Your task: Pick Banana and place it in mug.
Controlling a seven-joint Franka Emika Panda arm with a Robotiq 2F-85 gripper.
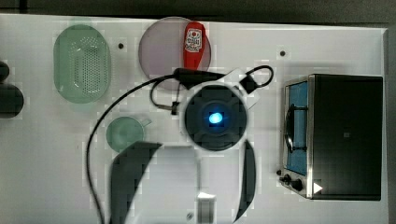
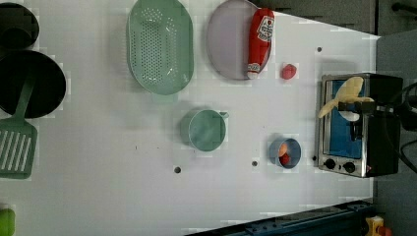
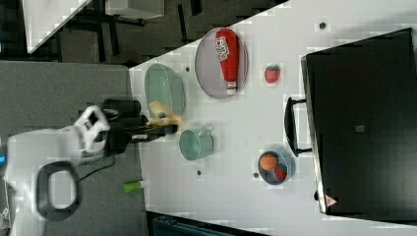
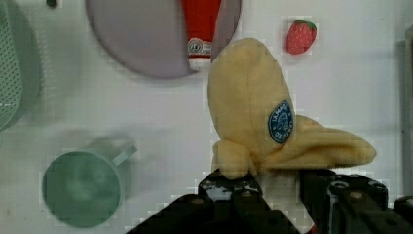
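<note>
Pale yellow banana (image 4: 253, 117) with a blue sticker, translucent green mug (image 4: 80, 187), red bottle (image 2: 259, 42) on a grey plate (image 2: 228, 42), white bench (image 2: 123, 172).

1. The banana (image 4: 253, 112) is wearing a round blue sticker (image 4: 280, 122) with pale letters curving around its edge; the letters are too blurry to read.
2. The red ketchup bottle (image 2: 260, 42) is showing a white label (image 2: 266, 28) with a red heart shape at the top and dark print under it; the words are not coming out clear enough to read; another small round label (image 4: 196, 47) is sitting near the bottle's white cap, and its print is too small to tell.
3. The toaster oven (image 1: 343, 136) is carrying a little warning triangle sign (image 1: 318, 188) near its knobs; in the right view the triangle (image 3: 330, 200) is looking red.
</note>
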